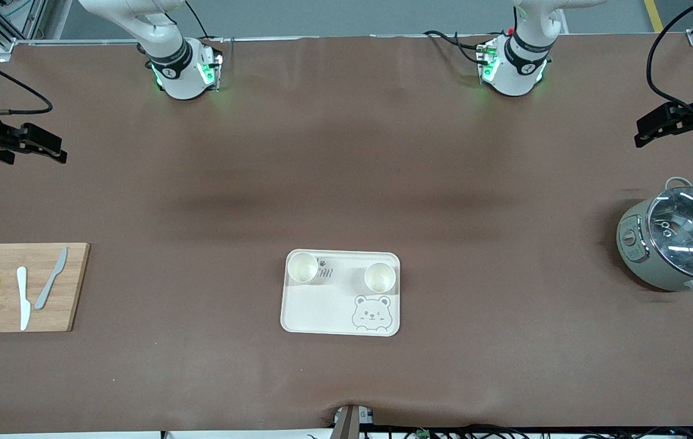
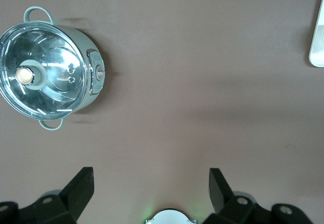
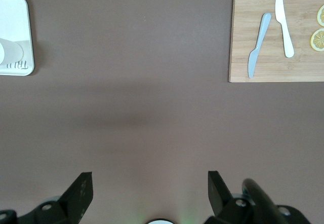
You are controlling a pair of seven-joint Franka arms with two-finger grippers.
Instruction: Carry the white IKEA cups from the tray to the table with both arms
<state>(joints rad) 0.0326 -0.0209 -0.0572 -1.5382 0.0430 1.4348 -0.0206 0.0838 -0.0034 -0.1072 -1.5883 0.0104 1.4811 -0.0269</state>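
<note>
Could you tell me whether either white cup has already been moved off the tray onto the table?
No, both white cups stand on the tray, along its edge farther from the front camera.

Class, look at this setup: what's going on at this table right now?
Nothing is being handled yet. Two white cups stand on the bear tray in the middle of the table. The left gripper hangs open over the table's edge near the lidded pot. The right gripper hangs open over the other end, near the cutting board with two knives and lemon slices. Both arms wait; no cup has been moved.
</note>
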